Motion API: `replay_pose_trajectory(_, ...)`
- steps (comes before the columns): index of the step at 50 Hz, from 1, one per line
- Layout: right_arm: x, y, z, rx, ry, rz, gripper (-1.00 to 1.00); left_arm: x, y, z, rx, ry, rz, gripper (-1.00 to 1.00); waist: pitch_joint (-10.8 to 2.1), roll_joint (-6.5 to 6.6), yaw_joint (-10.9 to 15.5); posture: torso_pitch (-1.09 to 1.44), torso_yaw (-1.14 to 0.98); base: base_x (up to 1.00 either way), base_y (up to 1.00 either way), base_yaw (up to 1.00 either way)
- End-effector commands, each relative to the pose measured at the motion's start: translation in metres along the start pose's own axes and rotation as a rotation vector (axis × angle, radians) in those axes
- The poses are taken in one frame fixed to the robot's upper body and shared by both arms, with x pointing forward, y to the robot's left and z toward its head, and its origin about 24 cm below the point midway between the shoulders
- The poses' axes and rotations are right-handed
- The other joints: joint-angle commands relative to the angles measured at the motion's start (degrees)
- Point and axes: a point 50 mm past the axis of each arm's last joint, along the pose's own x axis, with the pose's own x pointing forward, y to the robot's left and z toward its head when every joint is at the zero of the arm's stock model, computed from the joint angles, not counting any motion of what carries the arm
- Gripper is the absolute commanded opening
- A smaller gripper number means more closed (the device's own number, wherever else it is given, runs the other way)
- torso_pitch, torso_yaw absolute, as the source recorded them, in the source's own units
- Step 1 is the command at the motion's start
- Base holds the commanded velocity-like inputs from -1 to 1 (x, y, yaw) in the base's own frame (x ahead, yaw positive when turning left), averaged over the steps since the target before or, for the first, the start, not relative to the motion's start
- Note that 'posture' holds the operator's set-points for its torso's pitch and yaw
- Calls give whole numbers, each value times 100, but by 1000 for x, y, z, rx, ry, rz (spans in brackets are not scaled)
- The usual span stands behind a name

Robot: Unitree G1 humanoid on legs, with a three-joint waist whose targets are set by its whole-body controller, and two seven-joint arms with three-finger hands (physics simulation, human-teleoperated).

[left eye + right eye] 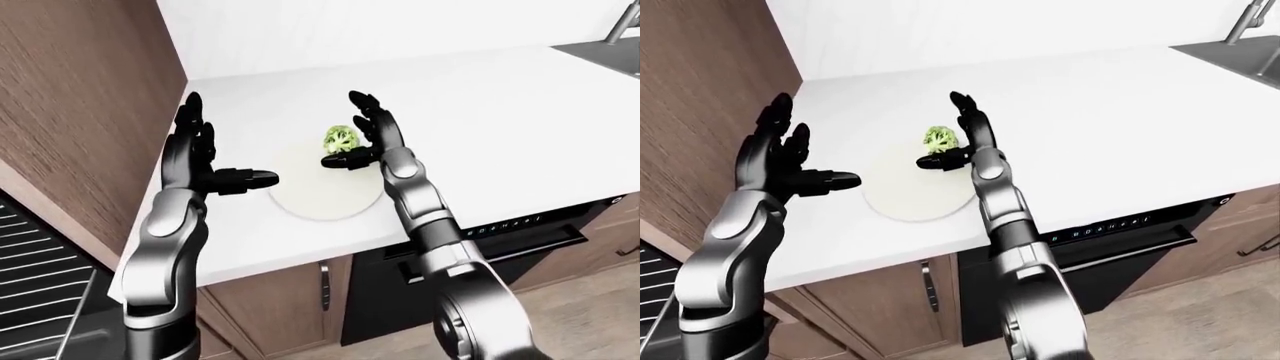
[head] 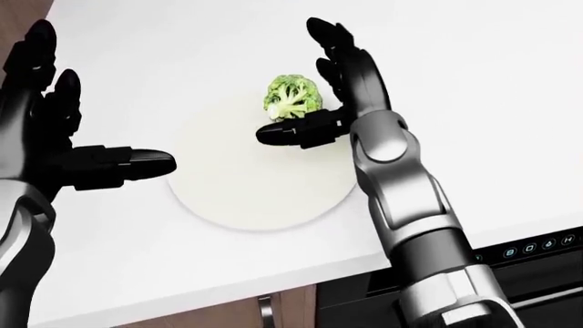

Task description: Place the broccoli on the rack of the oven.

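Observation:
A green broccoli floret (image 2: 293, 98) lies on the upper right part of a round white plate (image 2: 246, 191) on the white counter (image 2: 473, 137). My right hand (image 2: 305, 78) is open at the broccoli. Its fingers (image 2: 342, 61) stand upright along the floret's right side and the thumb (image 2: 292, 131) reaches across just below it. I cannot tell whether they touch it. My left hand (image 2: 100, 96) is open left of the plate, thumb pointing right, holding nothing. Dark wire oven racks (image 1: 40, 277) show at the bottom left of the left-eye view.
A tall wooden cabinet side (image 1: 80, 112) rises left of the counter. Under the counter sit a black appliance with a lit control strip (image 1: 510, 225) and a wooden door with a metal handle (image 1: 323, 283). A sink and faucet (image 1: 1240, 37) are at the top right.

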Motion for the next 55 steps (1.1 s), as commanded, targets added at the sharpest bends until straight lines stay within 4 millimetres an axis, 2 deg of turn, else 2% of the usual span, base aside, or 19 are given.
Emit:
replay_pose_trajectory(1,3,-3,28,-11,-113,-14,67,-1,0,19,2,-95,-1,100,-162,18,0,0,0,0,0,0)
replay_pose_trajectory(3,3,-3,26,-17,-111,-14,65,-1,0,20,2,-95,-1,100,-163,19,1,0,0,0,0,0)
replay_pose_trajectory(7,5,-2,27,-19,-112,-13,48,-1,0,19,3,-94,-1,100,-167,21,0,0,0,0,0,0)
replay_pose_trajectory(44,4,8,29,-97,-140,1,48,-1,0,18,0,-93,-2,100,-163,27,2,0,0,0,0,0)
replay_pose_trajectory(55,3,10,30,-116,-151,0,36,-1,-1,19,-3,-92,-2,100,-162,29,1,0,0,0,0,0)
